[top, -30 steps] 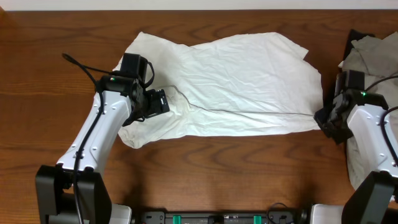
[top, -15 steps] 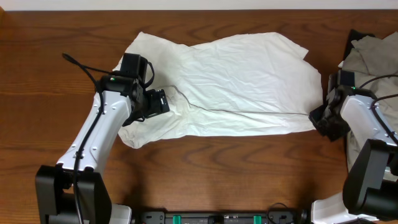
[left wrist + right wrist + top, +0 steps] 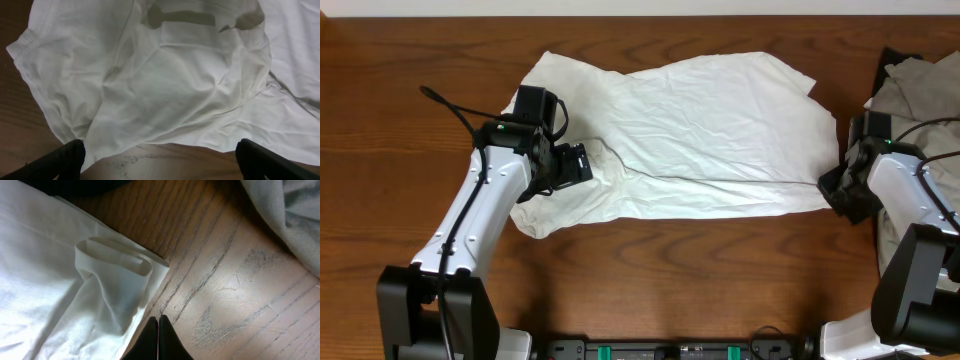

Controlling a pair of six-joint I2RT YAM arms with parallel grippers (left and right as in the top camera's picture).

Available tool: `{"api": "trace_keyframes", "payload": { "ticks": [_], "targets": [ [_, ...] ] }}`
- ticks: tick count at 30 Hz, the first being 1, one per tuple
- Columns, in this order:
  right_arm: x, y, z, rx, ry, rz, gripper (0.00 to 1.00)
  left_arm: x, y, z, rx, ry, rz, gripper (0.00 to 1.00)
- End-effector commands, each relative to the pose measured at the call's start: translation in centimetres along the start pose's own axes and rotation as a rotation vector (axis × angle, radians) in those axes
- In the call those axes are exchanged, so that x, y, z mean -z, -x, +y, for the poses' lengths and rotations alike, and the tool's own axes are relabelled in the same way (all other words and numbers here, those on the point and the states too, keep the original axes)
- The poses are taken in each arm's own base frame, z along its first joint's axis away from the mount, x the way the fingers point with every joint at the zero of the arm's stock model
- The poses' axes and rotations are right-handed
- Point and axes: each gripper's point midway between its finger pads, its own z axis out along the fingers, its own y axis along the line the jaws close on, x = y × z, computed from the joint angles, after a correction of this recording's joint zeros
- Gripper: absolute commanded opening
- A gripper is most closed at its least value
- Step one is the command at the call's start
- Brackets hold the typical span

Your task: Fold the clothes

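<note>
The clothes are one wrinkled white T-shirt (image 3: 700, 130) lying spread across the middle of the table, plain side up. My left gripper (image 3: 582, 165) hovers over its left part. In the left wrist view this gripper (image 3: 161, 160) is open, its fingers (image 3: 65, 157) wide apart with nothing between them above the shirt's (image 3: 175, 80) lower edge and bare wood. My right gripper (image 3: 827, 188) is at the shirt's lower right corner. In the right wrist view it (image 3: 158, 322) is shut, tips on the wood right beside the folded-over hem (image 3: 115, 265), with no cloth seen between the jaws.
A grey garment (image 3: 920, 90) lies heaped at the table's right edge, behind and beside the right arm, and shows in the right wrist view's top right corner (image 3: 290, 215). Bare brown wood (image 3: 720, 280) runs along the front of the table.
The right arm has swung a little left, bringing its shut gripper closer to the shirt's right corner. The left arm and the shirt have not moved.
</note>
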Motion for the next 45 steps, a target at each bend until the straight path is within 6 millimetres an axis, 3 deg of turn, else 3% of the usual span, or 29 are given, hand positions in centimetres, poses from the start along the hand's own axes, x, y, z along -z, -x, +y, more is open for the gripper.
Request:
{"api": "trace_keyframes", "payload": {
  "ticks": [1,17,27,45],
  "targets": [
    [-0.4,-0.1,-0.5,0.007,-0.020,0.006,0.02,-0.2,-0.2,0.3,-0.010,0.019,0.004,0.98],
    [-0.5,0.3,0.0,0.002,0.004,-0.012,0.02,-0.2,-0.2,0.3,-0.010,0.019,0.004,0.98],
    [-1.4,-0.7,-0.3,0.015,-0.001,0.001,0.02,-0.2,-0.1,0.3,-0.010,0.019,0.004,0.98],
    [-1.8,-0.4,1.2,0.023,0.071,-0.015,0.02,-0.2,-0.1,0.3,-0.010,0.019,0.003,0.98]
  ]
}}
